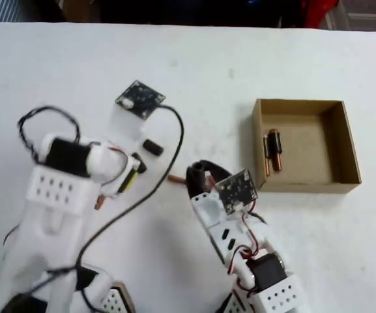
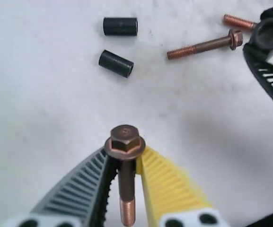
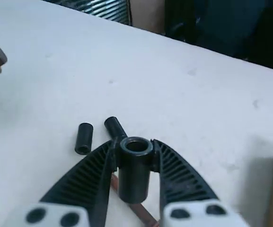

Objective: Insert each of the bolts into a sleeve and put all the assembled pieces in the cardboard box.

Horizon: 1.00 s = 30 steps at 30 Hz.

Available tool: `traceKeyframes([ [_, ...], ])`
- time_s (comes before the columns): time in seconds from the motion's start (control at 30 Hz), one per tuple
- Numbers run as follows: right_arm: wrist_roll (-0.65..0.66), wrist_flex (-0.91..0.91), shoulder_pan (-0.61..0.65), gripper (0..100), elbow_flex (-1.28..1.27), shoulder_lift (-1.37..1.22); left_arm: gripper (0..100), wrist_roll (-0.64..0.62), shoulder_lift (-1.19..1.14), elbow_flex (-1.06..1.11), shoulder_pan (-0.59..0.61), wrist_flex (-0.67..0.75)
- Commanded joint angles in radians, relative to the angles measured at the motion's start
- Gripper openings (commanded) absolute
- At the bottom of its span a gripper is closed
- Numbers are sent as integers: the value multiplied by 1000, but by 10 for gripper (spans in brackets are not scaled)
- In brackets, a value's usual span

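The left tool (image 2: 125, 160) was shut tight on a copper bolt (image 2: 125, 142). Its grey and yellow fingers pinched the shank just under the hex flange head, and the threaded tip showed between them. The right tool (image 3: 134, 147) was clamped on a black sleeve (image 3: 134, 165), a short matt tube with its open bore in plain sight. On the white counter (image 2: 41, 118) between the two arms lay two loose sleeves (image 2: 120, 26), near each other but not touching and set at different angles. Near the right tool lay two loose bolts (image 2: 205, 46), copper like the held one, with flanged heads and threaded ends; one was partly hidden behind that tool. The cardboard box (image 1: 341, 140) stood open-topped on the counter just beside the right arm. In it, near the wall on the arm's side, copper and black pieces (image 1: 272, 150) lay side by side.
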<state>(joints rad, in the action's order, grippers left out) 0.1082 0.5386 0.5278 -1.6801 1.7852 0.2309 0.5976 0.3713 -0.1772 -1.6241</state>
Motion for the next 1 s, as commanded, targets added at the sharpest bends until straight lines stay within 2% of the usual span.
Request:
traceKeyframes([
  [0.0,11,-88,33,17,-9,13,20,-12,119,28,12,74],
  [0.33,5,-199,119,17,-9,13,20,-21,274,140,12,281],
  [0.77,3,-275,179,17,-9,13,20,-259,558,350,10,626],
  [0.97,3,-262,177,17,-9,13,20,-287,644,414,2,769],
])
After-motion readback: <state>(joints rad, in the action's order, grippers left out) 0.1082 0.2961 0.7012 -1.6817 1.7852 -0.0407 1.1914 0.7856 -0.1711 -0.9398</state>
